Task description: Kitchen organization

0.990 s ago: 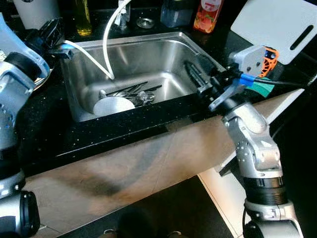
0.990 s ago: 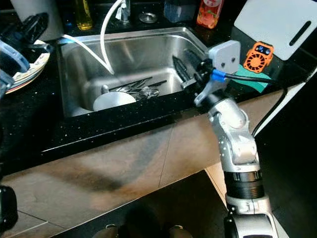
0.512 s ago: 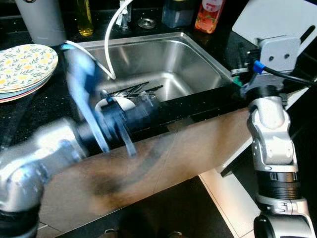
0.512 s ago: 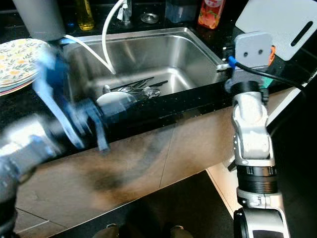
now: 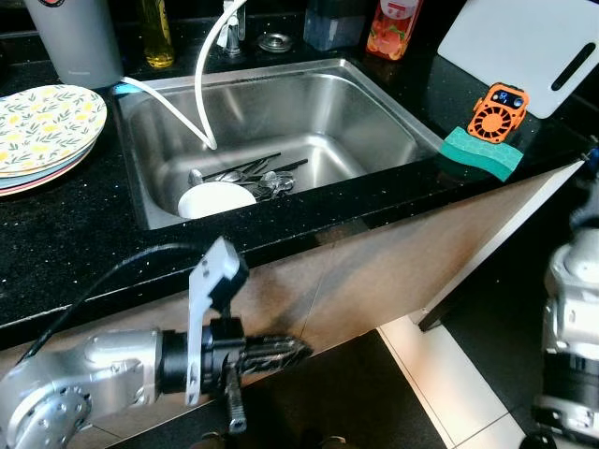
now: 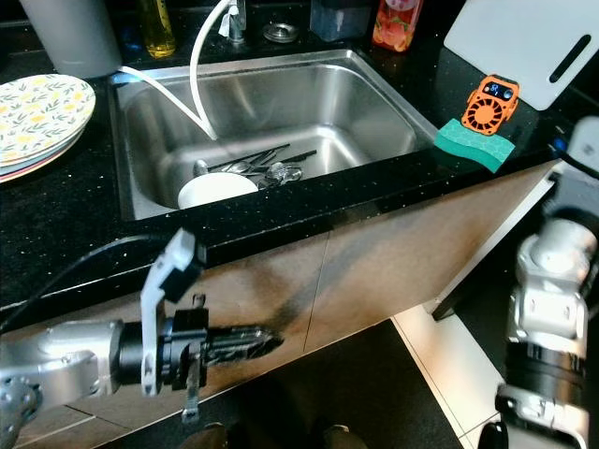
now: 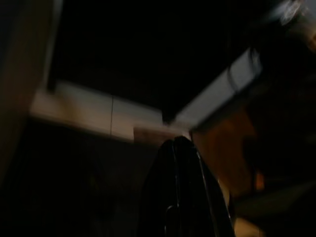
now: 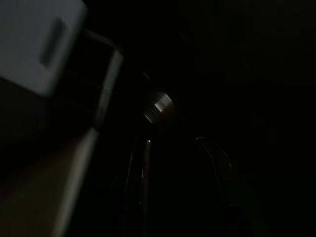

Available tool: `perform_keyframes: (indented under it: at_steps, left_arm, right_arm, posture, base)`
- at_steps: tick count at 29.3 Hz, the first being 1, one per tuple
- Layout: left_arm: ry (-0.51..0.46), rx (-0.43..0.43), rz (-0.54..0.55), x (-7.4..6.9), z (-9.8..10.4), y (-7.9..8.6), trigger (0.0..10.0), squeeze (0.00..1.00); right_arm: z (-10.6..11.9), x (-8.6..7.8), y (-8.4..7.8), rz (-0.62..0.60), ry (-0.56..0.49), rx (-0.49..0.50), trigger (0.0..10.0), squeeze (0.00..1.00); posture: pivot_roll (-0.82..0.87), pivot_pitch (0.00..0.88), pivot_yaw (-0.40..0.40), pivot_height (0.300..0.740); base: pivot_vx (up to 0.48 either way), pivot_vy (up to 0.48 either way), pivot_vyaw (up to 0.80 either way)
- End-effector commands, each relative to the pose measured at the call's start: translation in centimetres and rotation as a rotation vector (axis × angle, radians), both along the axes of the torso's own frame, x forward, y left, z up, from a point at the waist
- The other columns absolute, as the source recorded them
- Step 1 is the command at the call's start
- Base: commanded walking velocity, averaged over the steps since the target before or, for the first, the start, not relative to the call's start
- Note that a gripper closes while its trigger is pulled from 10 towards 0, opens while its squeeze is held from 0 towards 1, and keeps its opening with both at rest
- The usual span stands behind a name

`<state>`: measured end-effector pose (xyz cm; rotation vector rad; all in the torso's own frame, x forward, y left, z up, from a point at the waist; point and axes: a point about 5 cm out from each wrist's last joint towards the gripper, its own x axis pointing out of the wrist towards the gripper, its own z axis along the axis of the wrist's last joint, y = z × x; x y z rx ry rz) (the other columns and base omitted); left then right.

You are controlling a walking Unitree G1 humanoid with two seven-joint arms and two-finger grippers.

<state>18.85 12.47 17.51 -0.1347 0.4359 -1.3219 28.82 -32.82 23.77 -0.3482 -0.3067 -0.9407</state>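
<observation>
Your dishes are in the sink (image 5: 374,103): white bowl (image 5: 215,198) at its front, cutlery (image 5: 257,175) right behind it. Patterned plates (image 5: 47,122) are stacked left of the sink. Left gripper (image 5: 290,353) hangs below the sink's counter edge, fingers pressed together. Right gripper's too dark, can't tell.

Floral yellow-green plates (image 5: 42,122), steel sink (image 5: 374,112), orange fan (image 5: 498,110), green sponge (image 5: 480,154), blk counter (image 5: 75,243).

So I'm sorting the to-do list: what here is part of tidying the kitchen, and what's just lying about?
For tidying:
white bowl in the sink
cutlery beside it
stacked plates
green sponge

Lying about:
orange fan
cutting board
bottles
</observation>
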Motion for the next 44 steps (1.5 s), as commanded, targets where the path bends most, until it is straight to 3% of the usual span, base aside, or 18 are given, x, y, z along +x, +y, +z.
perform_keyframes:
  at_steps: [1, 4, 5, 7, 9, 10, 11, 12, 13, 16, 18, 20, 24, 35, 38, 41, 43, 44]
  left_arm:
    - [0.03, 0.07, -0.027, -0.8, -1.4, 0.6, 10.0, 0.0]
    - [0.057, 0.139, -0.03, -1.5, -2.7, 1.4, 10.0, 0.0]
    - [0.086, 0.233, 0.027, -1.7, -4.6, 2.9, 10.0, 0.0]
    - [0.095, 0.26, 0.049, -1.8, -5.2, 3.3, 10.0, 0.0]
    - [0.054, 0.356, 0.152, -1.4, -6.7, 4.6, 10.0, 0.0]
    - [0.054, 0.356, 0.152, -1.4, -6.7, 4.6, 10.0, 0.0]
    - [0.082, 0.42, 0.295, -1.2, -8.1, 6.1, 10.0, 0.0]
    - [0.082, 0.42, 0.295, -1.2, -8.1, 6.1, 10.0, 0.0]
    - [0.101, 0.445, 0.354, -1.5, -8.9, 6.9, 10.0, 0.0]
    - [0.132, 0.482, 0.374, -2.3, -9.9, 7.5, 10.0, 0.0]
    - [0.194, 0.563, 0.408, -3.3, -11.7, 8.6, 10.0, 0.0]
    - [0.223, 0.588, 0.417, -3.7, -12.2, 8.9, 10.0, 0.0]
    - [0.328, 0.732, 0.441, -6.0, -15.7, 10.7, 10.0, 0.0]
    - [0.398, 0.903, 0.512, -7.6, -20.6, 11.4, 10.0, 0.0]
    - [0.39, 1.007, 0.691, -6.9, -23.4, 12.6, 10.0, 0.0]
    - [0.368, 1.021, 0.782, -6.5, -23.9, 13.3, 10.0, 0.0]
    - [0.36, 1.015, 0.923, -5.8, -24.0, 14.3, 10.0, 0.0]
    - [0.36, 1.015, 0.923, -5.8, -24.0, 14.3, 10.0, 0.0]
  right_arm:
    - [-1.3, -0.8, -1.1, -0.059, 0.035, 0.023, 10.0, 0.0]
    - [-3.2, -1.3, -1.3, -0.076, 0.085, 0.058, 10.0, 0.0]
    - [-5.8, -1.6, -1.2, -0.073, 0.168, 0.088, 10.0, 0.0]
    - [-6.7, -1.7, -1.2, -0.07, 0.194, 0.101, 10.0, 0.0]
    - [-8.6, -2.0, -0.7, -0.051, 0.243, 0.133, 10.0, 0.0]
    - [-8.6, -2.0, -0.7, -0.051, 0.243, 0.133, 10.0, 0.0]
    - [-11.2, -2.7, 0.3, -0.018, 0.311, 0.163, 10.0, 0.0]
    - [-11.2, -2.7, 0.3, -0.018, 0.311, 0.163, 10.0, 0.0]
    - [-13.5, -3.3, 1.2, 0.014, 0.383, 0.185, 10.0, 0.0]
    - [-16.3, -4.1, 2.3, 0.051, 0.475, 0.227, 10.0, 0.0]
    - [-19.4, -4.8, 3.7, 0.126, 0.565, 0.322, 10.0, 0.0]
    - [-20.2, -5.1, 4.0, 0.141, 0.588, 0.347, 10.0, 0.0]
    - [-23.9, -6.1, 6.0, 0.295, 0.74, 0.411, 10.0, 0.0]
    - [-28.4, -8.3, 9.0, 0.54, 0.943, 0.581, 10.0, 0.0]
    - [-30.0, -9.7, 9.6, 0.555, 0.988, 0.688, 10.0, 0.0]
    - [-30.2, -9.8, 9.6, 0.548, 0.983, 0.706, 10.0, 0.0]
    - [-30.1, -9.7, 9.5, 0.545, 0.967, 0.708, 10.0, 0.0]
    - [-30.1, -9.7, 9.5, 0.545, 0.967, 0.708, 10.0, 0.0]
  posture:
    - [0.1, 0.151, -0.038, 0.74]
    - [0.1, 0.152, -0.038, 0.74]
    - [0.1, 0.151, -0.033, 0.74]
    - [0.1, 0.151, -0.028, 0.74]
    - [0.1, 0.152, -0.024, 0.74]
    - [0.1, 0.152, -0.024, 0.74]
    - [0.11, 0.153, -0.018, 0.74]
    - [0.11, 0.153, -0.018, 0.74]
    - [0.11, 0.153, -0.018, 0.74]
    - [0.11, 0.156, -0.025, 0.74]
    - [0.11, 0.156, -0.025, 0.74]
    - [0.11, 0.156, -0.025, 0.74]
    - [0.12, 0.158, -0.029, 0.74]
    - [0.11, 0.159, -0.031, 0.74]
    - [0.11, 0.159, -0.032, 0.74]
    - [0.11, 0.159, -0.032, 0.74]
    - [0.1, 0.158, -0.039, 0.74]
    - [0.1, 0.158, -0.039, 0.74]
  base:
    - [0.0, 0.0, 0.0]
    - [0.0, 0.0, 0.0]
    - [0.0, 0.0, 0.0]
    - [0.0, 0.0, 0.0]
    - [0.0, 0.0, 0.0]
    - [0.0, 0.0, 0.0]
    - [0.0, 0.0, 0.0]
    - [0.0, 0.0, 0.0]
    - [0.0, 0.0, 0.0]
    - [0.0, 0.0, 0.0]
    - [0.0, 0.0, 0.0]
    - [0.0, 0.0, 0.0]
    - [0.0, 0.0, 0.0]
    - [0.0, 0.0, 0.0]
    - [0.0, 0.0, 0.0]
    - [0.0, 0.0, 0.0]
    - [0.0, 0.0, 0.0]
    - [0.0, 0.0, 0.0]
